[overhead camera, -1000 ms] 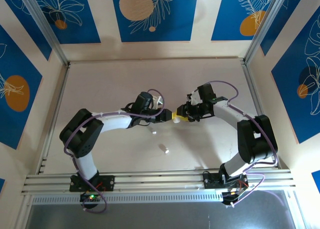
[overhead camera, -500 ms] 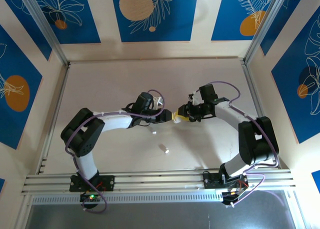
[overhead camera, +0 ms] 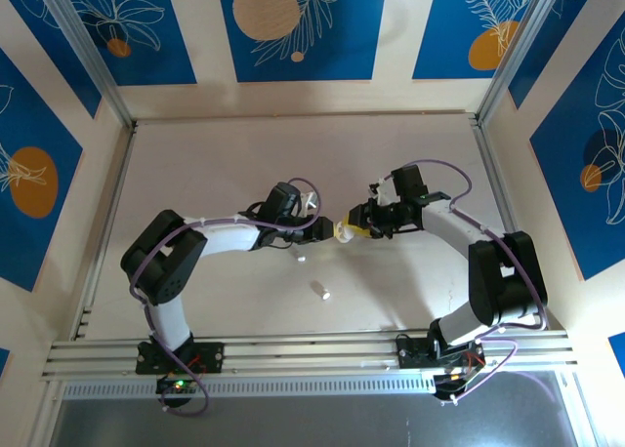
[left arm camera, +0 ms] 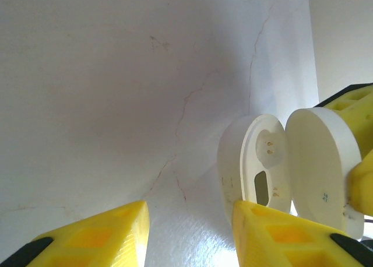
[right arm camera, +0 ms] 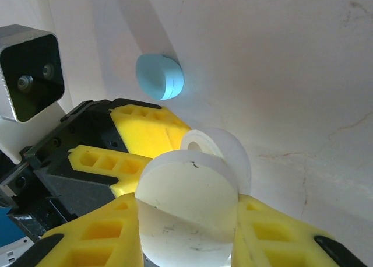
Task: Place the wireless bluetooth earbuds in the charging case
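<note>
Top external: the open white charging case point(overhead camera: 341, 235) is held over the pale bench point(overhead camera: 215, 164), boxed by blue-patterned walls point(overhead camera: 293, 27); a white earbud point(overhead camera: 301, 258) lies just nearer

Left wrist: the case's long axis is upright, sockets turned toward the left end effector point(left arm camera: 189, 220), jaws apart

Right wrist: its lid point(right arm camera: 186, 203) is gripped by the right end effector point(right arm camera: 186, 211); a light blue case point(right arm camera: 160, 76) lies beyond

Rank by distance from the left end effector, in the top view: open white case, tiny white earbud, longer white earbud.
1. open white case: right beside the left end effector.
2. tiny white earbud: just below-left in the picture.
3. longer white earbud: lowest in the picture, farthest.
</note>
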Controlling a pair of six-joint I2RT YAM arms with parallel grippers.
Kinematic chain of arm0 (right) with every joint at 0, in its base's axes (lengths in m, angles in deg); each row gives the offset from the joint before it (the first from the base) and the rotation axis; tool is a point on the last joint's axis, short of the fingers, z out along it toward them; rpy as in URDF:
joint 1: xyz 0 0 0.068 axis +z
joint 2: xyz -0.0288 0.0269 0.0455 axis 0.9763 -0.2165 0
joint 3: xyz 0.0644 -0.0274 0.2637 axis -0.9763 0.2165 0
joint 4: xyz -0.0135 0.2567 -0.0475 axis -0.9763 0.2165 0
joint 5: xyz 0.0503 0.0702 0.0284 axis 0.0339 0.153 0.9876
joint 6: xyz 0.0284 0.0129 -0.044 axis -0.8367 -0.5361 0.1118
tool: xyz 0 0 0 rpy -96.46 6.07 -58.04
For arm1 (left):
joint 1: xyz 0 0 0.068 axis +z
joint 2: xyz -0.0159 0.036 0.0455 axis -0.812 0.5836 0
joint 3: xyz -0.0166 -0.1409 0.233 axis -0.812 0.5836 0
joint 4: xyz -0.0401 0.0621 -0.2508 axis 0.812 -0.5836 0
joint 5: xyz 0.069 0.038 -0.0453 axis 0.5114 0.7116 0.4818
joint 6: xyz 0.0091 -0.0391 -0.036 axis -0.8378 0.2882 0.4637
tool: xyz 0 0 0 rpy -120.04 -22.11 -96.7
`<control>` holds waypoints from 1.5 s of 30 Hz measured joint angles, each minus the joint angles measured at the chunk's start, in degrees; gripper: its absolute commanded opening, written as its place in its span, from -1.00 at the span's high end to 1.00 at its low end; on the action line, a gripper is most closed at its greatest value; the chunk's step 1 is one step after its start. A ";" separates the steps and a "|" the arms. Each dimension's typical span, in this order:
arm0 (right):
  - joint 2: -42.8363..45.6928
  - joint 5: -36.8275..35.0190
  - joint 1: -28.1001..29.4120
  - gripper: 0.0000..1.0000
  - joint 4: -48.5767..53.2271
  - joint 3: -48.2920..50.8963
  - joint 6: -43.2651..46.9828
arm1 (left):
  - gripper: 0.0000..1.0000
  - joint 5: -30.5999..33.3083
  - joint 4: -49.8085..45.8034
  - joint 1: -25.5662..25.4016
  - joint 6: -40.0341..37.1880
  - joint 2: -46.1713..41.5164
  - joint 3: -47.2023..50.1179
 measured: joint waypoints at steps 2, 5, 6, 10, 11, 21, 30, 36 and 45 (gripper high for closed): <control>0.00 0.26 -0.24 0.40 -0.02 0.09 0.00 | 0.17 0.15 -0.11 0.00 -0.02 -0.02 0.00; 0.00 0.46 -0.44 0.40 0.02 0.17 0.02 | 0.18 0.42 -0.90 0.00 -0.44 -0.61 0.00; 0.00 0.46 -0.44 0.40 0.02 0.20 0.02 | 0.19 0.46 -1.25 0.00 -0.59 -1.07 0.00; 0.00 0.46 -0.59 0.40 0.04 0.28 0.02 | 0.25 0.87 -1.70 0.00 -0.94 -2.95 0.00; 0.00 0.46 -0.63 0.40 0.04 0.33 0.02 | 0.28 0.90 -1.79 0.00 -1.01 -3.48 0.00; 0.00 0.72 -0.74 0.40 0.11 0.46 0.00 | 0.89 -0.90 -0.55 0.04 0.98 -5.27 0.02; -0.02 0.87 -0.74 0.30 -0.35 0.50 0.02 | 0.97 -2.84 2.12 0.66 3.02 -5.03 0.35; -0.92 -0.04 0.55 0.23 -0.15 0.50 0.48 | 0.88 -2.08 0.83 2.29 2.10 -5.92 2.19; -3.50 -8.09 8.02 -0.03 4.72 -2.29 3.43 | 0.42 0.66 -2.82 3.80 -0.85 -12.59 4.61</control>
